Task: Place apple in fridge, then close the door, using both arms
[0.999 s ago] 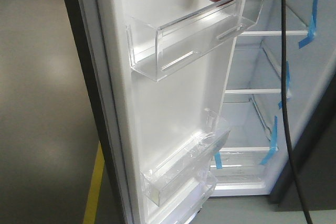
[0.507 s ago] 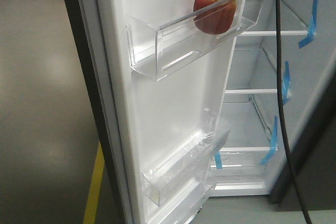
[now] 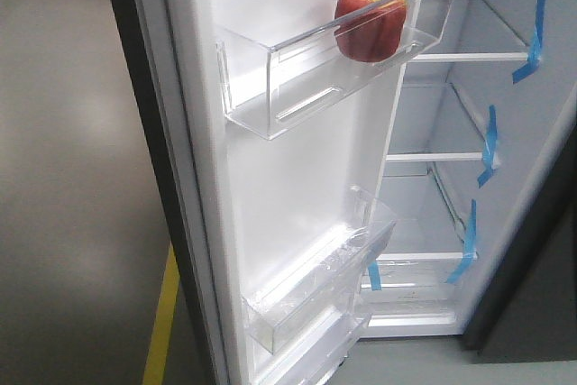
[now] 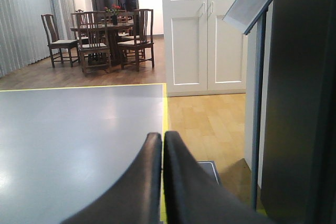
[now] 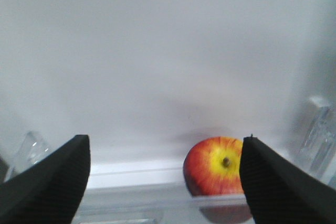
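The red apple (image 3: 370,22) with its yellow top sits in the upper clear bin (image 3: 297,78) on the white inner face of the open door (image 3: 297,187). The fridge (image 3: 451,178) stands open behind, white shelves marked with blue tape. In the right wrist view the apple (image 5: 215,171) rests in the bin below and ahead of my right gripper (image 5: 165,182), which is open and empty, well back from the fruit. My left gripper (image 4: 163,142) is shut with nothing in it, pointing across the floor beside the dark outer face of the fridge (image 4: 299,103). Neither arm shows in the front view.
Two lower clear bins (image 3: 315,286) hang on the door. A yellow floor line (image 3: 162,322) runs along the grey floor left of the door. In the left wrist view, a dining table with chairs (image 4: 102,38) and white cabinet doors (image 4: 205,30) stand far off.
The right gripper let go of the apple in the upper door bin, then rose and withdrew out of the front view. The apple stays in the bin.
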You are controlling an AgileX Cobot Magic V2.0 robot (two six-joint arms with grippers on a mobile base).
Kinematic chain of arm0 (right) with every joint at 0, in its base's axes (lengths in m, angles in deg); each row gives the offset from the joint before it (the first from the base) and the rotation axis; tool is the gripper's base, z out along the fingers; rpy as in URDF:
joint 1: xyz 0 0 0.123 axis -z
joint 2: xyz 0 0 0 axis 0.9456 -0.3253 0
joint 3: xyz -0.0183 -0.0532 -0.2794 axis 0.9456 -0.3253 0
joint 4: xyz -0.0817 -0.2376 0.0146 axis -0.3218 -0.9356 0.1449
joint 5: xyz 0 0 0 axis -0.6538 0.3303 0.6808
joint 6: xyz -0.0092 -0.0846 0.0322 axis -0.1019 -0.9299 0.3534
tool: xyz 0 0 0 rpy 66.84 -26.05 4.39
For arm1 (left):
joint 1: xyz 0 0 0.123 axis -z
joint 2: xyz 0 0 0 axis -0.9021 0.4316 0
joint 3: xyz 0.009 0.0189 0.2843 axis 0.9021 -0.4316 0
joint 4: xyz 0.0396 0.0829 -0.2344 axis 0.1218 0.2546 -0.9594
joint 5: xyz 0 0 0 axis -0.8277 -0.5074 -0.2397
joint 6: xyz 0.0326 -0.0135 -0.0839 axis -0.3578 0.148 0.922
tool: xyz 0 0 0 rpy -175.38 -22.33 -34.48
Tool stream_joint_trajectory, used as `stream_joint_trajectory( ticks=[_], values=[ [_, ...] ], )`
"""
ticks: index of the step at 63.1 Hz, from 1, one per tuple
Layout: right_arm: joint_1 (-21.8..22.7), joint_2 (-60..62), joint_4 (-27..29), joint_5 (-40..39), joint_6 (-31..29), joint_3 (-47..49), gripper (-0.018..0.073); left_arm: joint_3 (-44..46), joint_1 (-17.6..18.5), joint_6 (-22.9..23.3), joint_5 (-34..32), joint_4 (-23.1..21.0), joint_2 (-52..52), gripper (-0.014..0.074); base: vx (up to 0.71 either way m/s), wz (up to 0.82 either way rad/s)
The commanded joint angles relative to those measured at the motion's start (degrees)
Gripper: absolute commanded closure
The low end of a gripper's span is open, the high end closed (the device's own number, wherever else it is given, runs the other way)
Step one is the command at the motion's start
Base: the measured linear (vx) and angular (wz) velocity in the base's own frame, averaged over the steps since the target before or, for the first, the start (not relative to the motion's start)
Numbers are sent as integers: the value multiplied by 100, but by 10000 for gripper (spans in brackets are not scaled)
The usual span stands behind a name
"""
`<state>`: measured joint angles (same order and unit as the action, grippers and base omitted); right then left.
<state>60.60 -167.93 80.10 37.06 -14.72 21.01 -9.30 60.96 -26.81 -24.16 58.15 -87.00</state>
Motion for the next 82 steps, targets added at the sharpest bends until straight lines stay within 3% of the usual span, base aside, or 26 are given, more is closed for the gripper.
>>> stream_joint_trajectory(
  ticks=[1,12,29,59,82],
  values=[
    [4,687,150,-309,-134,-561,13,-125,14,42,-428,0,-95,603,0,0],
    [4,1877,150,-657,-332,-2255,15,-125,14,42,-428,0,-95,603,0,0],
    [4,3589,173,-701,-326,-3988,15,-125,14,42,-428,0,-95,603,0,0],
    [10,6069,221,377,-280,-5678,15,-125,14,42,-428,0,-95,603,0,0],
    [10,7054,417,813,-14,-6510,15,-125,14,42,-428,0,-95,603,0,0]
  ],
)
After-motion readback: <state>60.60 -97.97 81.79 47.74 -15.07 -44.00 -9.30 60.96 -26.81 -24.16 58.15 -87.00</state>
